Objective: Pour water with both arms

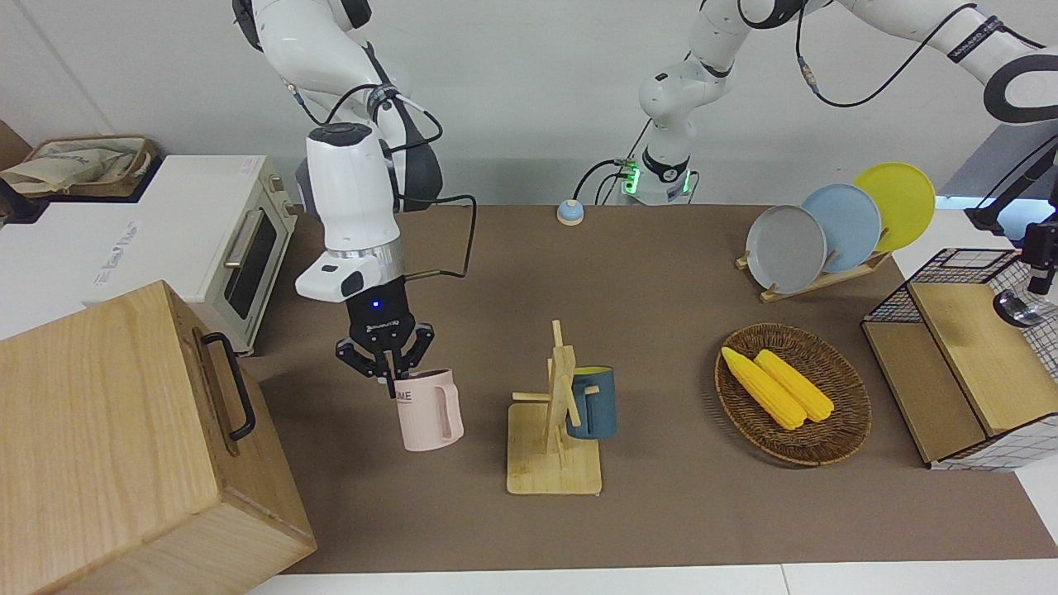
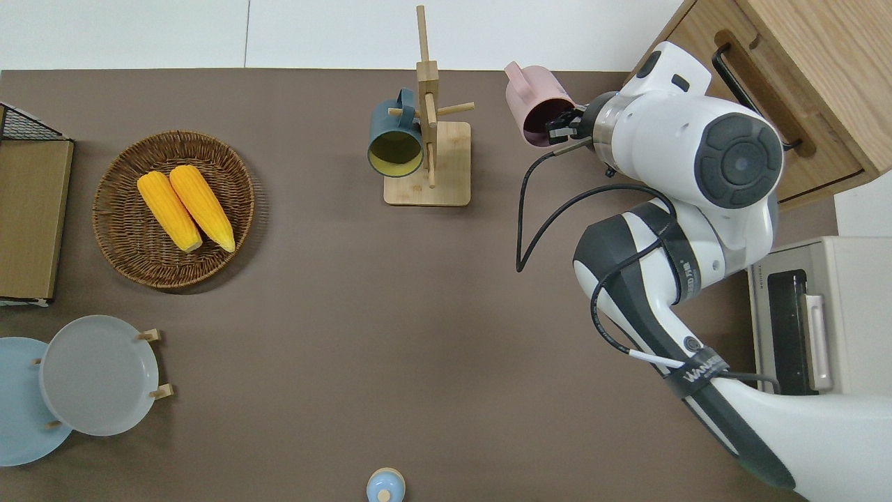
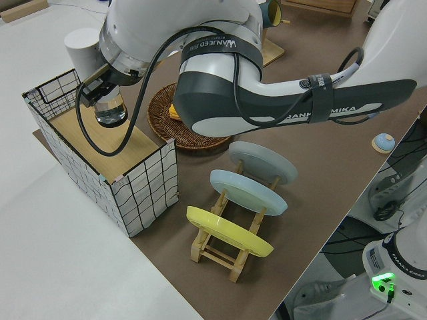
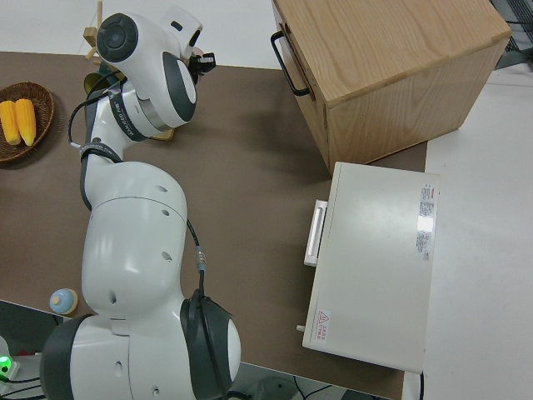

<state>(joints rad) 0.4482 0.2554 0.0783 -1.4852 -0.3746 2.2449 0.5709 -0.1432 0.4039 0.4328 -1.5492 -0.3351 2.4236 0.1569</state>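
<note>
The brown tabletop [image 1: 661, 273] carries everything here. At the right arm's end stands a large light wooden box with a black handle [image 1: 124, 446], and nearer to the robots than it a cream toaster oven [image 1: 231, 248]. At the left arm's end sits a black wire-grid crate with a wooden shelf [image 3: 107, 167].

The right arm's claw [image 1: 385, 357] is over the tabletop between the wooden box and a bamboo mug tree [image 1: 555, 413], its fingers clamped on the rim of a pale pink handled mug [image 1: 428, 409], which hangs tilted off the tabletop. A dark blue mug with a yellow inside [image 2: 396, 136] hangs on the mug tree.

The left arm's claw [image 3: 100, 93] is over the wire crate, gripping a white bottle-like container with a clear end by its body.

Between crate and mug tree lies a round woven wicker basket [image 2: 118, 237] holding two yellow corn cobs [image 2: 185, 208].
</note>
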